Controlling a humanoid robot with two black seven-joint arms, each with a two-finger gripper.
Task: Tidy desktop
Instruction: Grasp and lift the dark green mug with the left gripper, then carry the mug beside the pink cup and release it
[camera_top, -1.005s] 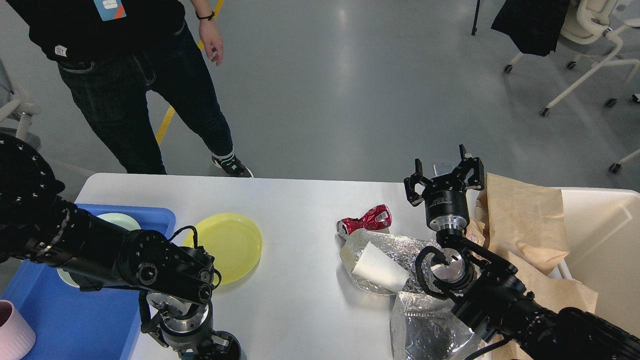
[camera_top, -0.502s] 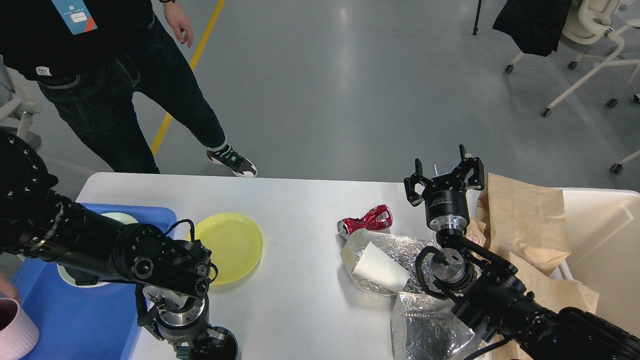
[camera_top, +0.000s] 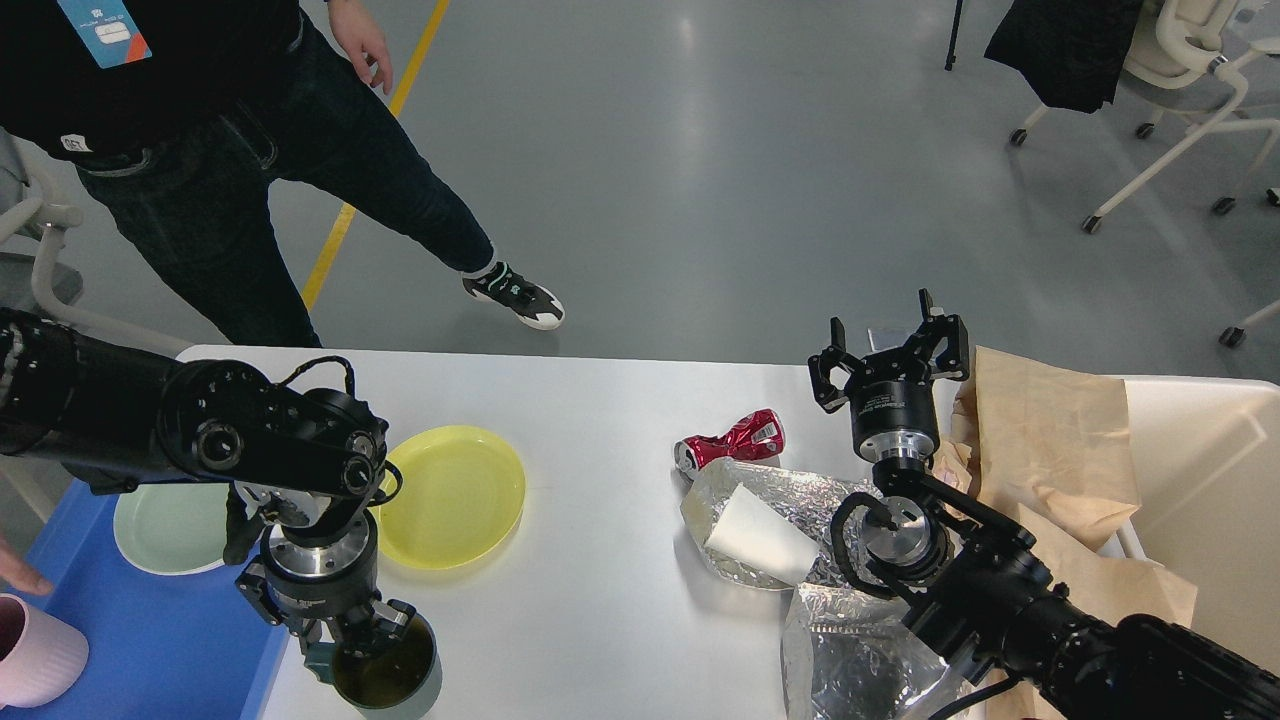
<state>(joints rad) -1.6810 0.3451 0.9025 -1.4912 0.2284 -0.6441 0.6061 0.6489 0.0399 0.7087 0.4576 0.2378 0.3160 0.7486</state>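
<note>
2 grippers: left gripper (camera_top: 365, 650) grasps the dark cup (camera_top: 385, 672); right gripper (camera_top: 890, 345) hangs released. Keep the cup level, carrying it over the worktop (camera_top: 600, 620) into the blue tray (camera_top: 150, 640).

My two arms (camera_top: 180, 440) are black and round-jointed, with silver metal wrist rings, thin black cables looping beside them, and black two-fingered ends.
</note>
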